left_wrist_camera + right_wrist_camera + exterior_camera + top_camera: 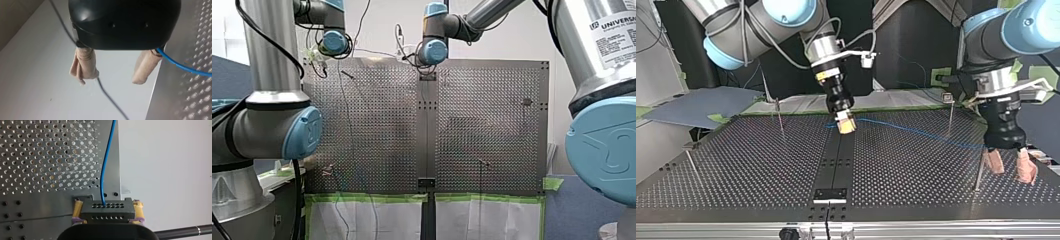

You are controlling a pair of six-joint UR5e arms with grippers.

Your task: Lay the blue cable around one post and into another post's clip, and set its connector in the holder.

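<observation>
Two arms reach over the perforated table [377,130] in the front view, my left arm [272,125] at its left and my right arm [607,140] at its right, both wrists at the table's far edge. A few thin posts [482,163] stand on the plate, and green tape [372,198] runs along its near edge. The cable is too fine for me to make out here.

In the top view my right gripper [846,125] hangs over the dark centre strip [836,160], closed on something too small to read from this side. The blue cable [916,132] leaves it and runs low over the table toward the view's right, passing close by the foot of a slim post [950,112], on which side I cannot tell, and reaching my left gripper [1010,165]. That gripper stands spread wide with nothing between its fingers. A black plate [831,195] sits at the strip's end nearest the camera, well apart from my right gripper. I cannot tell whether it is the holder.

In the left wrist view the beige-wrapped fingers [83,66] stand far apart and empty. The blue cable comes out from behind the gripper body just beside one finger and leads away over the table.

In the right wrist view the yellow pads [138,210] clamp both ends of the black connector [107,213], a block with rows of small holes, held at the table's edge. The cable rises from its upper face.
</observation>
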